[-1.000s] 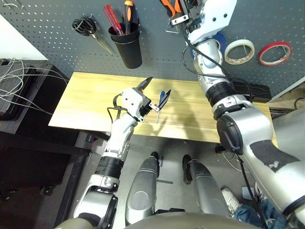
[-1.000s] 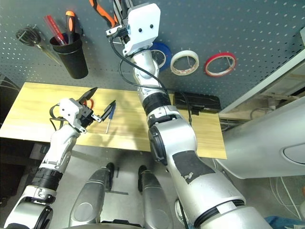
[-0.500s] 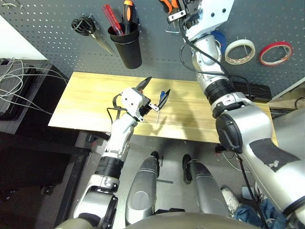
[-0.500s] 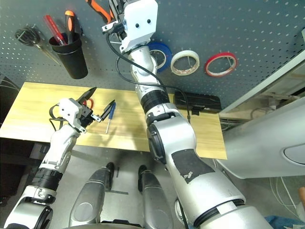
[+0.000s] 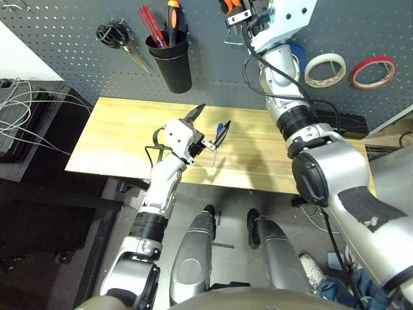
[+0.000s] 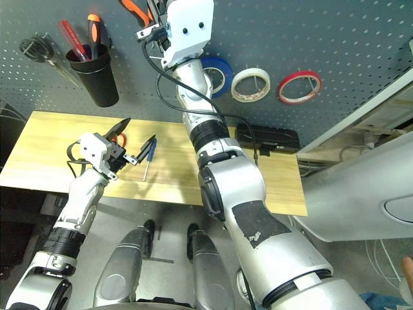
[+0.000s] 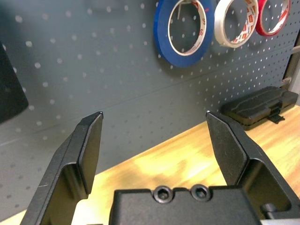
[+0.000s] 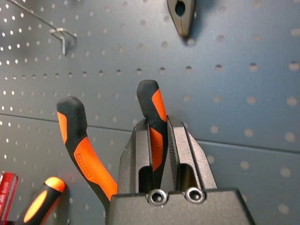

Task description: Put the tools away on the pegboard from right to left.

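Note:
High against the dark pegboard (image 5: 64, 58), my right gripper (image 8: 158, 126) is shut on one handle of the orange-and-black pliers (image 8: 80, 151), with the other handle free beside it. The pliers (image 6: 135, 9) sit at the picture's top edge. The blue tape ring (image 7: 183, 33) hangs on the board, just right of my right arm. Over the wooden table (image 5: 122, 139), my left gripper (image 5: 210, 126) is open and holds nothing. The slim blue-handled screwdriver (image 5: 217, 134) lies on the table just behind its fingertip. A small red piece (image 6: 120, 138) peeks out behind that gripper; I cannot tell what it is.
A black cup (image 5: 175, 64) on the board holds red and orange-handled tools. Black-handled scissors (image 5: 116, 35) hang to its left. White (image 5: 324, 69) and red (image 5: 372, 71) tape rings hang at the right. A black box (image 5: 348, 123) sits at the table's back right. A bare metal hook (image 8: 63, 35) juts from the board.
My right gripper has carried the pliers slightly higher and leftward along the pegboard. The left arm and the screwdriver have stayed where they were.

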Controlling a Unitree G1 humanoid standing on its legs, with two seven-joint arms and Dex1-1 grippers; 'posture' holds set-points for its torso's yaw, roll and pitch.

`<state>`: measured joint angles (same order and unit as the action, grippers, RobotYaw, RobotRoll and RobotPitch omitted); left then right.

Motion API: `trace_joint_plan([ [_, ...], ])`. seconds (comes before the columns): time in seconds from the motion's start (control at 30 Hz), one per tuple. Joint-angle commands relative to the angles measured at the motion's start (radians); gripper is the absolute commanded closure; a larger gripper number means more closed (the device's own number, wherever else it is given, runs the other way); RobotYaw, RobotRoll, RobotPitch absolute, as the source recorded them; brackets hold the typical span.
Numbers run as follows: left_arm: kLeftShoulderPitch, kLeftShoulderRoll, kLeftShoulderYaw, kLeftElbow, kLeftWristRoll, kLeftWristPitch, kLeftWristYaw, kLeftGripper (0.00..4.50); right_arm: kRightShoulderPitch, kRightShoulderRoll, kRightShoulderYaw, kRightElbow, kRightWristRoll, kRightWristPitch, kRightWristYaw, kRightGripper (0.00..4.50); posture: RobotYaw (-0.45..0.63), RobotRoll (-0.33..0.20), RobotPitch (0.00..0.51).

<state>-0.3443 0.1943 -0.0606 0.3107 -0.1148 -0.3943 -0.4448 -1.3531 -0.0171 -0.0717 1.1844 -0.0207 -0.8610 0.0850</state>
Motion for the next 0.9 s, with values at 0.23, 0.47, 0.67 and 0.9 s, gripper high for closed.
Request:
trace_joint_plan([
  [0.23, 0.014, -0.001, -0.005, -0.004, 0.016, -0.003, 0.002, 0.00, 0.020, 0.024, 0.001, 0.055, -0.030, 0.060, -0.068, 4.24, 0.21, 0.000, 0.301],
  [0.47, 0.013, -0.002, -0.005, 0.002, 0.018, -0.007, 0.005, 0.00, 0.043, 0.028, 0.008, 0.063, -0.039, 0.097, -0.079, 4.24, 0.21, 0.000, 0.297],
  [0.67, 0.007, 0.001, -0.004, 0.009, 0.018, -0.009, 0.004, 0.00, 0.076, 0.031, 0.008, 0.056, -0.037, 0.118, -0.075, 4.24, 0.20, 0.000, 0.293],
  [0.9, -0.008, 0.001, -0.007, 0.027, 0.019, -0.014, -0.003, 0.00, 0.098, 0.040, -0.028, 0.035, 0.010, 0.205, -0.075, 3.50, 0.19, 0.000, 0.286],
])
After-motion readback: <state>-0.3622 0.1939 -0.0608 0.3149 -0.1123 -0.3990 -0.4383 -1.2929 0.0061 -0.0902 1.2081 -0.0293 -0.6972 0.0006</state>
